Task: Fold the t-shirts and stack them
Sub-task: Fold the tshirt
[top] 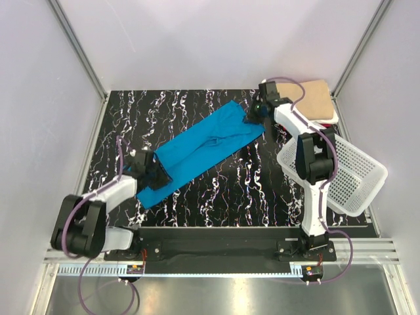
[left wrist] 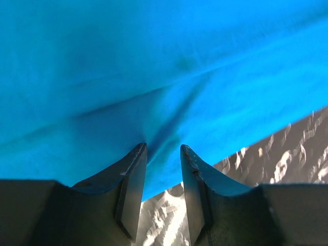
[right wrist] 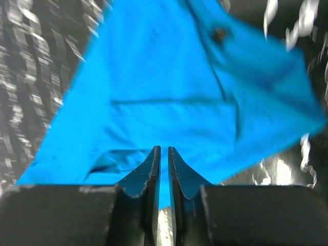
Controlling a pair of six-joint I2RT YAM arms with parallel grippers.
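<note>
A bright turquoise-blue t-shirt (top: pixel 207 146) lies stretched in a long diagonal strip across the black marbled table (top: pixel 216 197). My left gripper (top: pixel 156 172) sits at its near-left end. In the left wrist view the gripper (left wrist: pixel 163 146) stands narrow, with a crease of the shirt (left wrist: pixel 154 61) running into the gap between the tips. My right gripper (top: pixel 254 117) is at the shirt's far-right end. In the right wrist view it (right wrist: pixel 164 148) is nearly closed on the cloth (right wrist: pixel 169 87). A folded tan t-shirt (top: pixel 316 98) tops a stack at the back right, with red and white edges (top: pixel 331 119) below it.
A white perforated plastic basket (top: pixel 344 174) stands tilted at the right edge, beside the right arm. Grey walls and metal frame posts enclose the table on three sides.
</note>
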